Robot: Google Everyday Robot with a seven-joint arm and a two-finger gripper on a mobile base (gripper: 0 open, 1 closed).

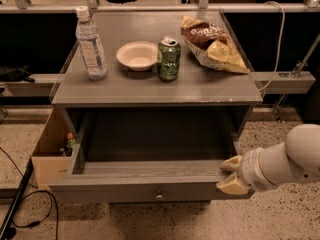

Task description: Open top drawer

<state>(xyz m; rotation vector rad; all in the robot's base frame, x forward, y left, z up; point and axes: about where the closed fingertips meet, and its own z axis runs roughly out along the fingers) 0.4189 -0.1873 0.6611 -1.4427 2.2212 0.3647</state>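
1. Grey-painted wood makes up the top drawer [135, 189]. In the camera view it stands open, extended out of the cabinet [150, 86] toward 6 o'clock. The deep box is exposed from above and shows a dark inner floor.
2. The drawer's front panel runs across the lower part of the frame. A small round metal knob [159, 196] sits at the centre of the panel, at 6 o'clock from the frame centre.
3. The gripper [231, 175] is at the right end of the front panel, at about 4 o'clock from the frame centre. One of the tan fingers [232, 185] lies against the outer face of the panel. The other lies over the inner side of its top edge. The jaws are opening at that end of the drawer front.
4. The white arm [285, 161] extends from the gripper toward 3 o'clock and leaves the frame at the right edge.
5. Items on the cabinet top:
   - A white bowl [137, 55] sits near the centre.
   - A clear water bottle [91, 46] stands upright at 9 o'clock from the bowl.
   - A green can [168, 59] stands upright just beside the bowl, at its 4 o'clock.
   - A chip bag [212, 44] lies at 2 o'clock from the can, near the right edge.
6. A cardboard box [50, 154] sits on the floor at 9 o'clock from the drawer, against the cabinet's left side. The small items in it cannot be identified.
7. A black cable [22, 204] lies on the floor at 7 o'clock.
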